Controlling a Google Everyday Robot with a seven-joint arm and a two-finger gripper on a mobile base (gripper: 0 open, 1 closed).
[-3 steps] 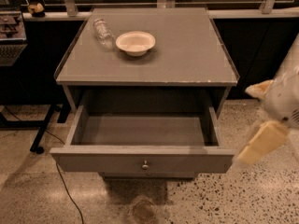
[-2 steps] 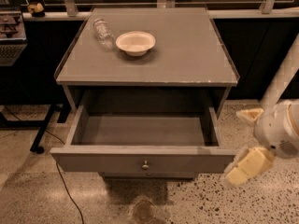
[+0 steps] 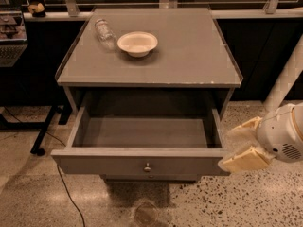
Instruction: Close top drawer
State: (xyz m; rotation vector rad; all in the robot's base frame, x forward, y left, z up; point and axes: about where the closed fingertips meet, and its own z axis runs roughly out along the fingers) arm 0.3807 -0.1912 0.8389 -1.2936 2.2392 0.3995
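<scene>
Now the open, empty gripper [image 3: 228, 148] has edged closer to the right end of the pulled-out top drawer [image 3: 104, 165]

I see the top drawer [image 3: 94, 164] pulled out toward me beneath the cabinet top [image 3: 189, 56]. On that top, a bowl [image 3: 137, 42] sits at the back left, with a bottle [image 3: 105, 32] just left of it. My gripper [image 3: 232, 147] is at the drawer's front right corner.

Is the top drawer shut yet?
No, the top drawer stands pulled well out, with the gripper beside its front right corner.
</scene>
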